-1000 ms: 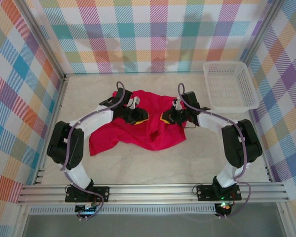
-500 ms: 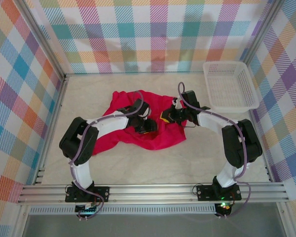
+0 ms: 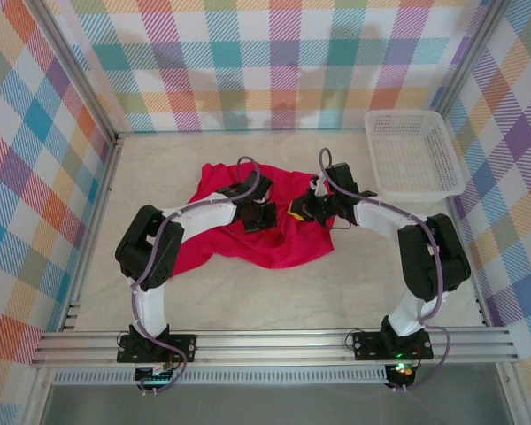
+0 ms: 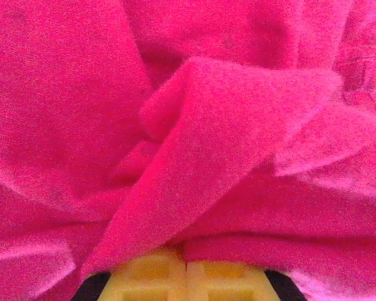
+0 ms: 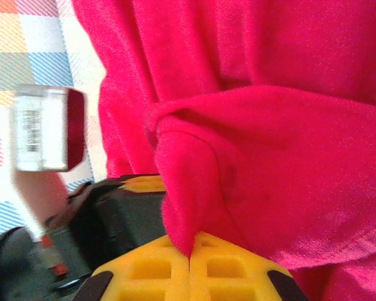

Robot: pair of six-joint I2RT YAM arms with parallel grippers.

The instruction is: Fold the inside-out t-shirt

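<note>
Left end effector (image 4: 187,266): yellow pads pressed together, pinching a raised fold of the inside-out t-shirt (image 4: 225,125). Right end effector (image 5: 189,257): pads likewise closed on a red fold. The garment lies crumpled mid-worktop (image 3: 274,297), a pale, marbled surface. Plaid walls (image 3: 274,62) enclose three sides. Overhead view adds a white basket (image 3: 403,113) at far right. Right wrist view adds a blurred white block (image 5: 44,128).

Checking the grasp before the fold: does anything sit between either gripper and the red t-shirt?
Nothing visible does. The left gripper and the right gripper are each shut on a bunched fold of the red t-shirt, with cloth directly in the grip. The white basket stands apart, to the right.
</note>
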